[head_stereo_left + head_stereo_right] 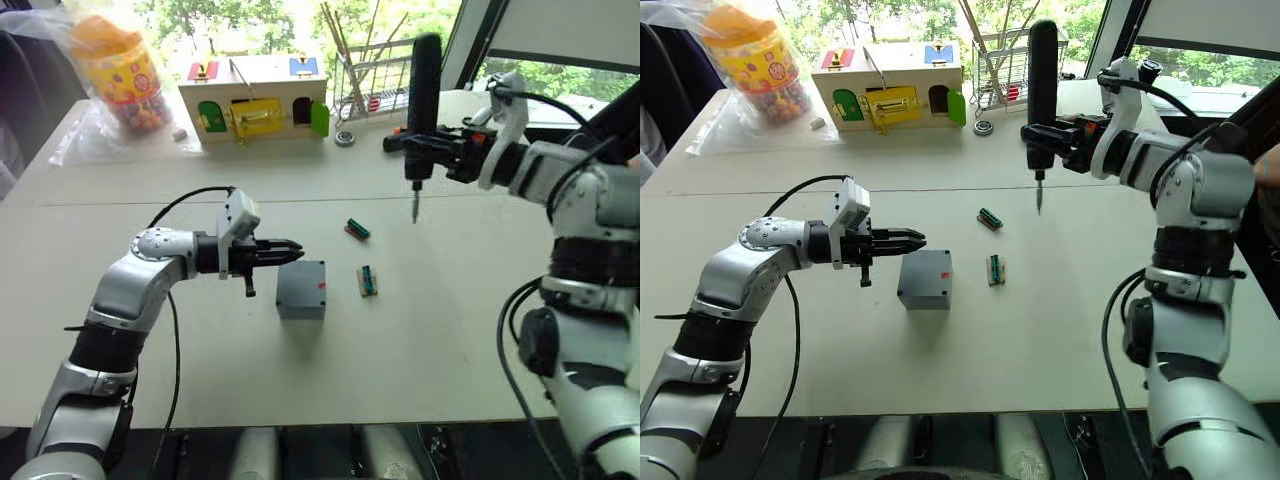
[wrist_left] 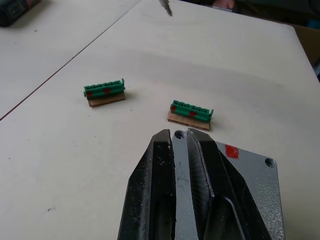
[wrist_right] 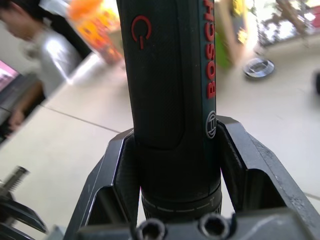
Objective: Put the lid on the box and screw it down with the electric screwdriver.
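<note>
- Screwdriver [image 1: 1042, 75]: held upright in the air, bit [image 1: 1038, 196] pointing down, well above the table [image 1: 1060, 330] and beyond the box on the robot's right.
- Right gripper [image 1: 1052, 134]: its two fingers [image 3: 239, 165] clamp the lower part of the screwdriver body from both sides, as the right wrist view shows.
- Box [image 1: 925, 279]: grey, standing on the table with the lid [image 2: 250, 175] already on top; a red mark [image 2: 231, 151] sits midway along the lid's right edge.
- Left gripper [image 1: 910, 239]: fingers [image 2: 152, 195] pressed together with nothing between them, tips just over the box's far edge.
- Two green connectors: one [image 1: 994, 269] just right of the box, the other [image 1: 988, 218] farther beyond it, left of the bit.
- Toy house [image 1: 890, 93], candy jar [image 1: 755, 65] and wire rack [image 1: 1005, 70]: along the table's far side, well apart from the box.
- A person [image 3: 35, 45]: seen blurred in the right wrist view, behind the screwdriver.
</note>
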Controlling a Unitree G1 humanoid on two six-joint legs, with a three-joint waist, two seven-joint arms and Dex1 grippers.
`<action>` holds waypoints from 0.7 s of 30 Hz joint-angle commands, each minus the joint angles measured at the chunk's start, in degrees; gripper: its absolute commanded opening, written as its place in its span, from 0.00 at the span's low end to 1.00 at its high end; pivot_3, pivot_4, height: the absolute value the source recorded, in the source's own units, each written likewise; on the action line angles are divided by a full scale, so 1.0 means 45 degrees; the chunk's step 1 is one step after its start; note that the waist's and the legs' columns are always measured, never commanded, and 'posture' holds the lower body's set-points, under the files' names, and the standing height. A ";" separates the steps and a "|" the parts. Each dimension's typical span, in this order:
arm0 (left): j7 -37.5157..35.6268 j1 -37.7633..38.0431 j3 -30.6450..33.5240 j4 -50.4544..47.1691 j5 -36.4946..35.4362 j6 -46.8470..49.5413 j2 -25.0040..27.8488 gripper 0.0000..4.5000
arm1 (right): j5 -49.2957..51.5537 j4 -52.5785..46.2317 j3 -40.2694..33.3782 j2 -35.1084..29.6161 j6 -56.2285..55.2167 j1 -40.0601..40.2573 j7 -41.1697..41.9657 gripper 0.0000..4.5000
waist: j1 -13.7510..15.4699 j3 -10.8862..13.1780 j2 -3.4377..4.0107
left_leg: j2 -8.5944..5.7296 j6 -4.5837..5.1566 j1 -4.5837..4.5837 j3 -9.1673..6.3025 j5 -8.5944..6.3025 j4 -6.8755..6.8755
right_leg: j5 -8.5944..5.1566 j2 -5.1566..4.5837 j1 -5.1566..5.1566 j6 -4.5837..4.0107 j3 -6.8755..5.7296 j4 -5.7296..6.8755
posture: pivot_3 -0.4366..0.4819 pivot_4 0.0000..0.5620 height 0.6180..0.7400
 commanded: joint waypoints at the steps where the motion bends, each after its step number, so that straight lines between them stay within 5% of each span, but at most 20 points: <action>1: -0.0233 -0.0107 0.0206 -0.0409 -0.0293 0.0485 0.0312 0.10 | 0.1811 -0.3548 -0.1249 0.1565 -0.0459 0.0996 -0.1372 0.40 | 0.0027 0.0000 -0.0001 | -0.0015 -0.0004 -0.0006 0.0000 0.0002 0.0003 | 0.0000 -0.0016 0.0003 0.0000 -0.0001 -0.0001 | 0.48 0.27 0.97; 9: -0.0825 0.0163 -0.0587 -0.1063 0.0383 0.0738 0.1156 0.10 | 0.2648 -0.6325 0.1114 0.3794 -0.2219 0.4198 -0.1584 0.40 | -0.0086 -0.0002 0.0000 | -0.0034 -0.0012 0.0001 0.0000 0.0007 0.0012 | 0.0001 -0.0016 0.0010 0.0002 0.0000 0.0001 | 0.48 0.27 0.97; 21: -0.0718 0.0432 -0.1256 -0.0532 0.1399 0.0111 0.0991 0.10 | 0.1579 -0.5047 0.3334 0.4239 -0.5155 0.5017 -0.1612 0.40 | -0.0058 -0.0004 -0.0002 | -0.0027 -0.0007 0.0029 -0.0002 0.0005 0.0007 | 0.0001 0.0002 0.0020 0.0001 0.0003 -0.0001 | 0.48 0.27 0.97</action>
